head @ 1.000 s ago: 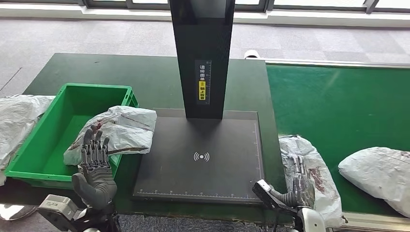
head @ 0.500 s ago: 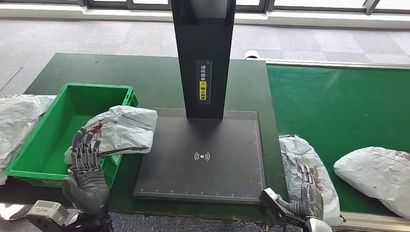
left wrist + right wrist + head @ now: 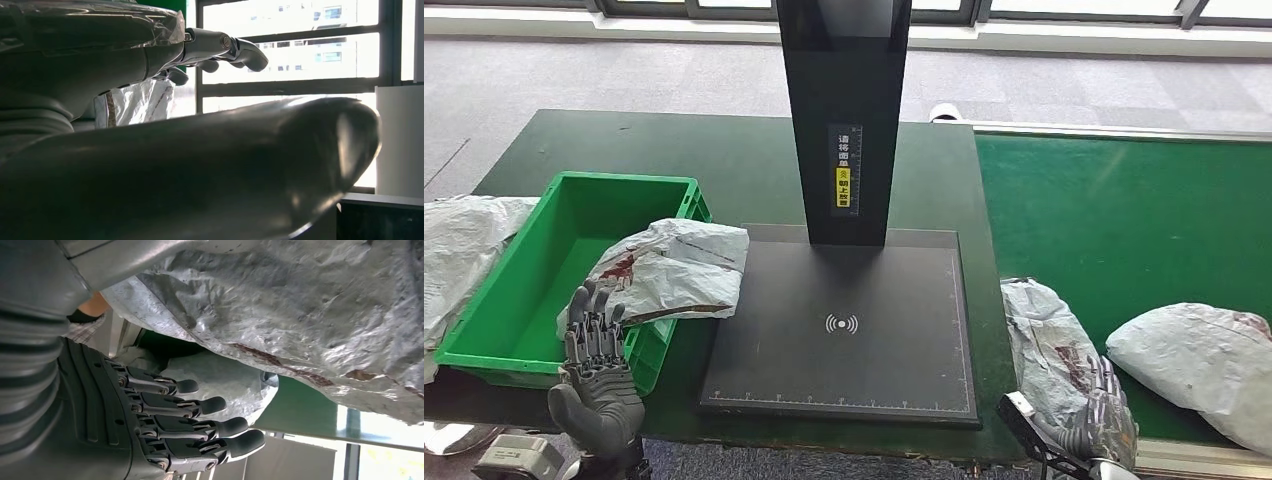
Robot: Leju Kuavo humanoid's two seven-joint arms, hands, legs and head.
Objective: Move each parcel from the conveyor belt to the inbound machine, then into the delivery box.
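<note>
The near parcel [image 3: 1049, 345] lies at the conveyor belt's [image 3: 1124, 220] left end, just beside the inbound machine's [image 3: 844, 330] black plate; it is a crumpled grey poly bag, so it looks light, soft and slippery, best taken around its bulging middle rather than by loose film. The right hand [image 3: 1099, 425] rests at its near end, fingers spread, gripping nothing; a second parcel [image 3: 1199, 355] lies further right. Another bag [image 3: 669, 270] drapes over the green delivery box's [image 3: 494, 345] rim; the left hand [image 3: 599, 375] hangs before it, fingers apart and empty.
</note>
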